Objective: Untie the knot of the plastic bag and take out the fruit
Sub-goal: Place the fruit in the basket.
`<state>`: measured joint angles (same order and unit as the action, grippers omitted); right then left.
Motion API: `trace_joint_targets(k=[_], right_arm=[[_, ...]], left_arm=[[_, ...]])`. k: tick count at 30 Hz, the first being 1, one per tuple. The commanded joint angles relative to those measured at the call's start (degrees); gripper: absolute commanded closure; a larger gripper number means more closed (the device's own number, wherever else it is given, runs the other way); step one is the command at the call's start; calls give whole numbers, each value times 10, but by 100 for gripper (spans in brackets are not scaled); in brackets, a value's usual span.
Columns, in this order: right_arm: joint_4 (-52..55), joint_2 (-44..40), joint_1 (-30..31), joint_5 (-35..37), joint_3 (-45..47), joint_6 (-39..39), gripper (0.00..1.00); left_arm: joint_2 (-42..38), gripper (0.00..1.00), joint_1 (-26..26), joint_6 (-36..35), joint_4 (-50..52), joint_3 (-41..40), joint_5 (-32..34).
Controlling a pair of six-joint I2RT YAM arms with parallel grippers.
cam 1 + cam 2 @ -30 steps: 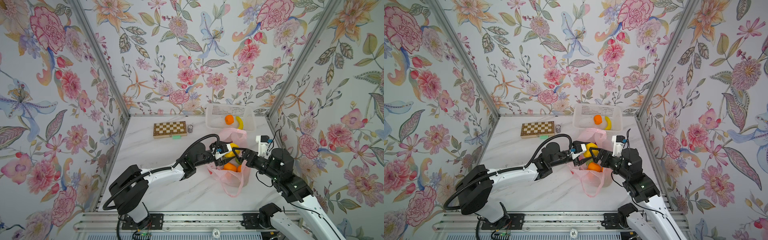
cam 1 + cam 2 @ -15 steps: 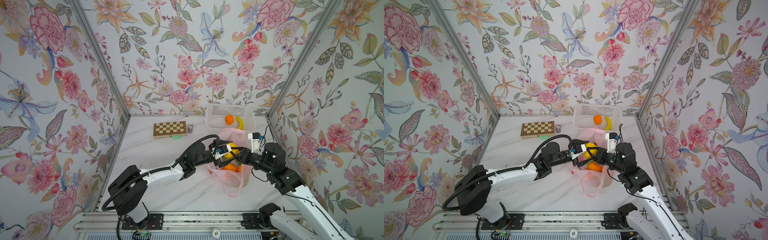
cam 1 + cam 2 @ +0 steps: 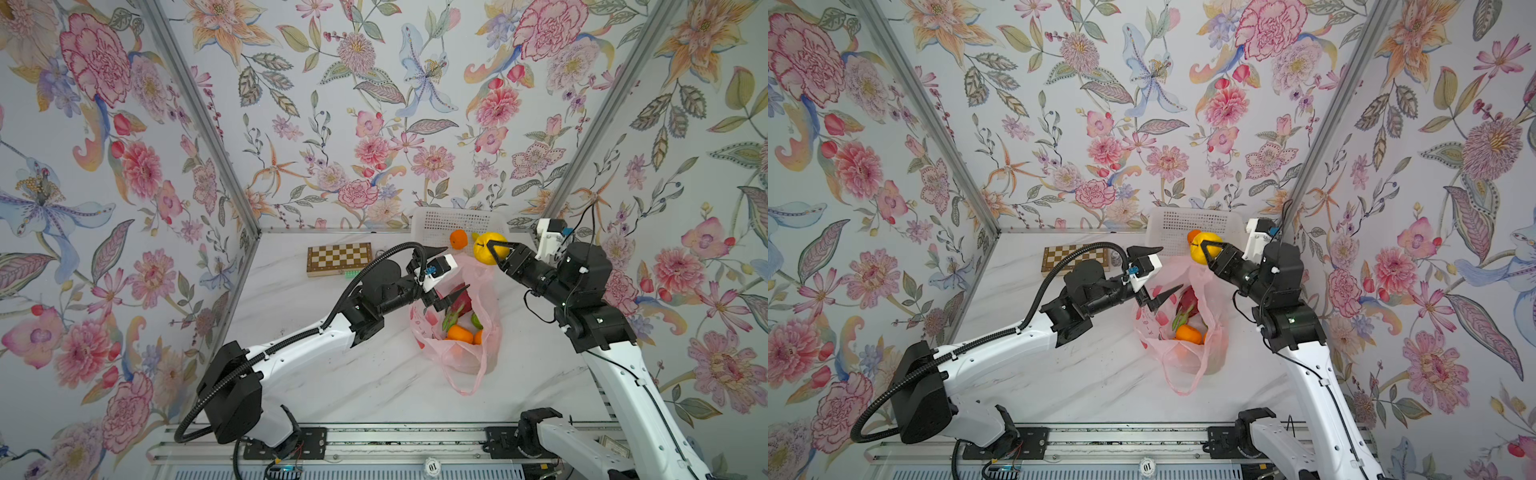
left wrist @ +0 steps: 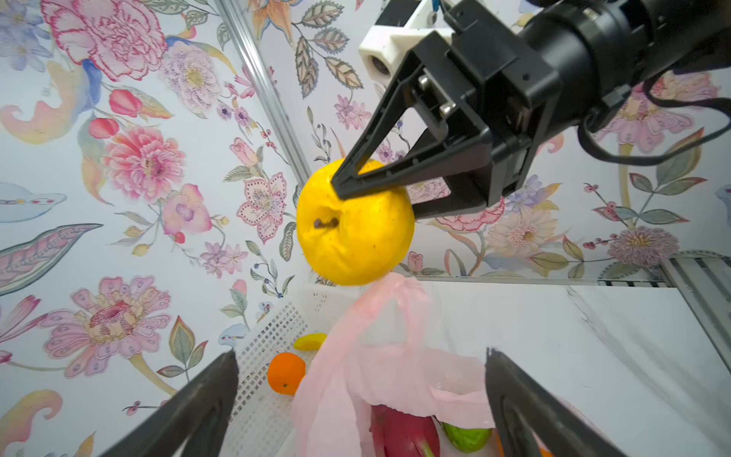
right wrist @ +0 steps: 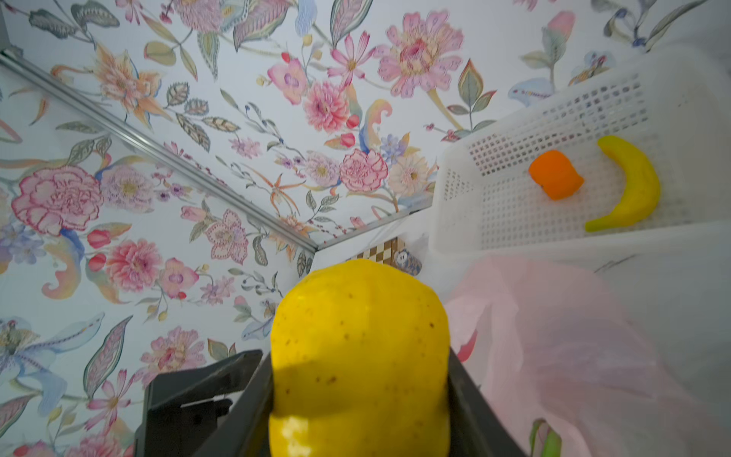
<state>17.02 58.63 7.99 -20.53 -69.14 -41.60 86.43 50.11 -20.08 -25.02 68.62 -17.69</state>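
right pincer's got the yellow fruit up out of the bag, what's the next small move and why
Probably carry it over the white basket and let go above its bare floor. The right pincer is shut on the yellow fruit, lifted clear of the plastic bag, and the basket already holds an orange and a banana.

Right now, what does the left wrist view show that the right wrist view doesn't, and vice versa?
Left wrist only: the right gripper from outside, fingers clamping the yellow fruit, and the dragon fruit in the plastic bag. Right wrist only: the chessboard's corner. Both: the open left gripper, yellow fruit, plastic bag, basket with orange and banana.
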Motion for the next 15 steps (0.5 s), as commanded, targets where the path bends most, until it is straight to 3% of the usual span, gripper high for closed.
trace_joint_targets(k=[1,7,15], right_arm=[[-16,59,-60,-49,-56,5,65],[-20,203,-125,-76,-148,23,65],[16,422,-145,-50,-301,78,63]], left_arm=[[42,1,-23,12,71,67,-3],[152,2,-49,1,197,227,-84],[279,8,-52,-19,315,402,-143]])
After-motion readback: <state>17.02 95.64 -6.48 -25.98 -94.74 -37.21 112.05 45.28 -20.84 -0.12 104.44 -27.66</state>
